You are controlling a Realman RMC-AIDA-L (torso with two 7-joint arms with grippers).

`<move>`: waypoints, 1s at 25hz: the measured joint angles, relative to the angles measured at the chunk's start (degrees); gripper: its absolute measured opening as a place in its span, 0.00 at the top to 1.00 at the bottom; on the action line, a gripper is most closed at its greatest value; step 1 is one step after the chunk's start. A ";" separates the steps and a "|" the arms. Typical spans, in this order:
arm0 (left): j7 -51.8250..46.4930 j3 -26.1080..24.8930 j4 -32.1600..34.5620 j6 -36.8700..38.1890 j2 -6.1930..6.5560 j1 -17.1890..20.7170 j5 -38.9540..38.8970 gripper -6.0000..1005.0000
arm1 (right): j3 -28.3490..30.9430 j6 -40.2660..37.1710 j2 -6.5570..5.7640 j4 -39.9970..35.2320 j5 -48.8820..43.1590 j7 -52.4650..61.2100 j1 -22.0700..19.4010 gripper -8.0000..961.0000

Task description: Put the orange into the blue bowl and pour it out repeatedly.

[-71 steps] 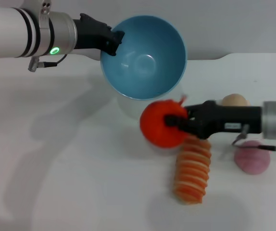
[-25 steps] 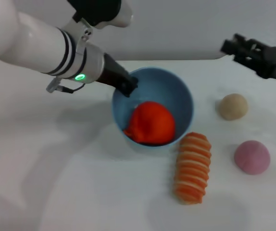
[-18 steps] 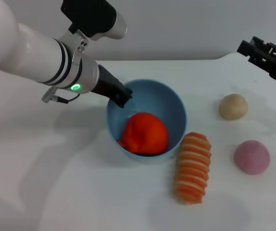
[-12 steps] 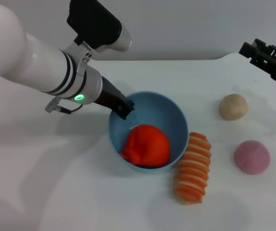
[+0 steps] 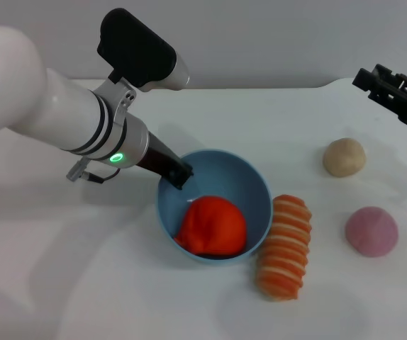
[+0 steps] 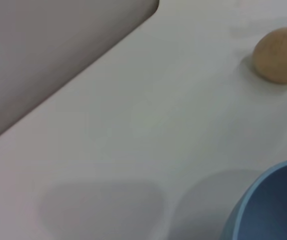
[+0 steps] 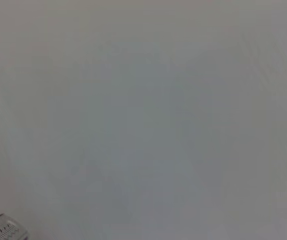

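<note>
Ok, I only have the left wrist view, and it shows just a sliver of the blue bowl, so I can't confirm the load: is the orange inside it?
Observer: Yes. In the head view the orange lies inside the blue bowl, toward its near side.
Operator: Is the bowl held or free?
Observer: Held. The left tool grips its far-left rim. I cannot tell whether the bowl rests on the table.
Operator: Is anything crowding it?
Observer: A striped loaf lies close against the bowl's right side. The right tool is well away, at the far right.
</note>
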 joint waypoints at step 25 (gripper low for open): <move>-2.03 3.94 19.83 -32.59 0.36 17.72 1.00 0.26 | 0.87 3.62 0.44 13.23 15.81 -43.24 -1.03 0.20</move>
